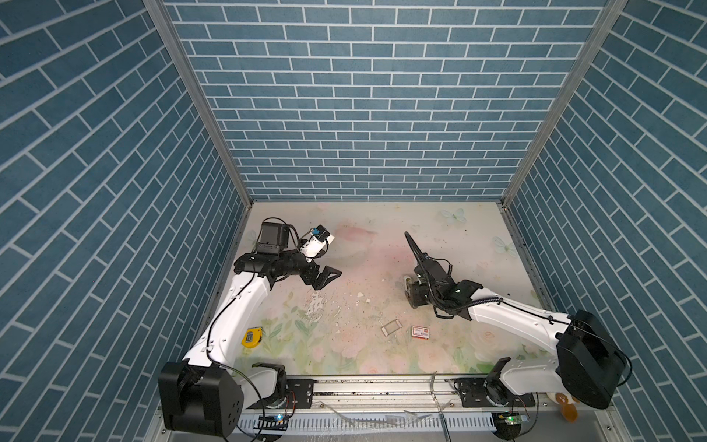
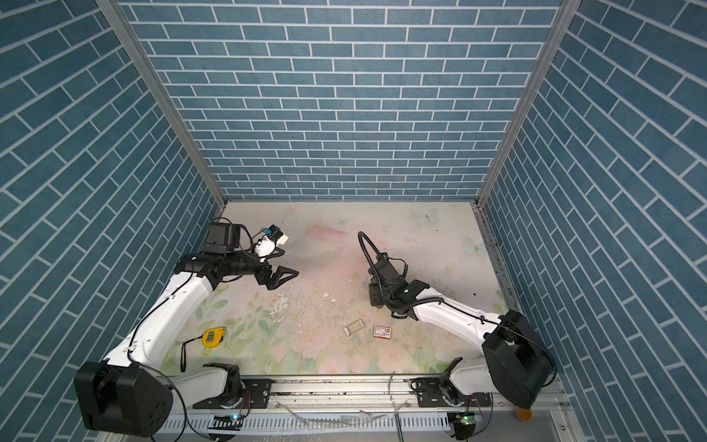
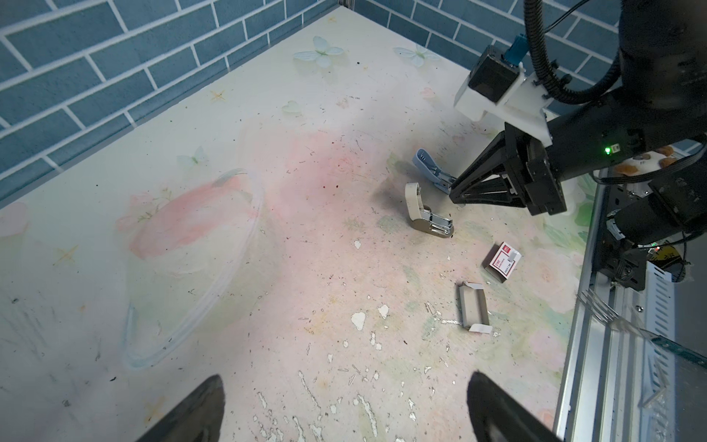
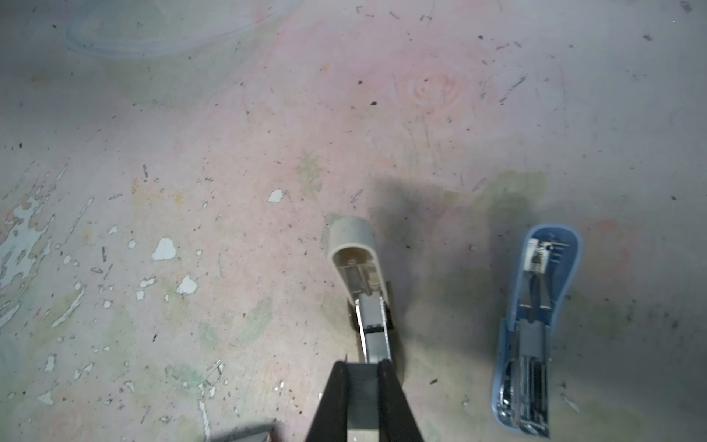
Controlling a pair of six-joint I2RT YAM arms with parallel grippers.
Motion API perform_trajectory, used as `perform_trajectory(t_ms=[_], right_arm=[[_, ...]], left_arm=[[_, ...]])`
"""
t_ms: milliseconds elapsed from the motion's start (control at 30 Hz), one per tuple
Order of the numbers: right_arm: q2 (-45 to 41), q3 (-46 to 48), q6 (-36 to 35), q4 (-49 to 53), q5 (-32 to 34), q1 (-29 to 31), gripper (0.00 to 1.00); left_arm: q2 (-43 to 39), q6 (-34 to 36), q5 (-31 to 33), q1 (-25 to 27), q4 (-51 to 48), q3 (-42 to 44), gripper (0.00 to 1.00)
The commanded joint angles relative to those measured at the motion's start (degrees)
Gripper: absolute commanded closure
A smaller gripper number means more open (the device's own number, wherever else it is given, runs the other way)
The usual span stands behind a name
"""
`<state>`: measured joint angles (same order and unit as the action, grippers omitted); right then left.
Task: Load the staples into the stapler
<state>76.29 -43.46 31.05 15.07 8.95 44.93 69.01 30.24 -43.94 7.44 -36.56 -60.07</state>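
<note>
A beige stapler (image 4: 359, 264) lies on the flowered mat with its top swung open and its metal channel bared. It also shows in the left wrist view as the beige stapler (image 3: 422, 214). My right gripper (image 4: 362, 367) hangs just over the near end of that channel, shut on a flat grey strip, the staples (image 4: 362, 386). In a top view the right gripper (image 1: 412, 294) points down at mid-right. A blue stapler (image 4: 535, 329) lies open beside the beige one. My left gripper (image 1: 327, 277) hovers open and empty at the left, its fingertips (image 3: 482, 386) wide apart.
A red-and-white staple box (image 1: 420, 331) and its open grey inner tray (image 1: 391, 328) lie near the front, right of centre. A yellow tape measure (image 1: 252, 336) sits by the left arm. Loose single staples and paint chips dot the mat. Brick-pattern walls enclose three sides.
</note>
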Motion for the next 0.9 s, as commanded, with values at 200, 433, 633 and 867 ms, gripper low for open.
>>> perform_trajectory(t_ms=[200,433,633,867], right_arm=[[-4.9,5.0,-3.2,-0.7,-0.9,-6.6,0.90],[-6.2,7.9,-4.6,-2.1,-2.0,-10.4,0.89],[-6.9,9.3,-5.7,-3.1,-3.5,-12.6,0.89],[-7.9,12.3,-6.2,-7.1,-4.9,-15.0,0.89]], left_arm=[[-1.2,-0.4,-1.7,0.9,0.1,0.3,0.00],[-0.7,-0.6,-2.2,1.2,0.6,0.7,0.00],[-0.5,-0.6,-2.2,1.3,0.7,0.8,0.00],[-0.6,-0.7,-2.2,1.3,0.8,1.3,0.00]])
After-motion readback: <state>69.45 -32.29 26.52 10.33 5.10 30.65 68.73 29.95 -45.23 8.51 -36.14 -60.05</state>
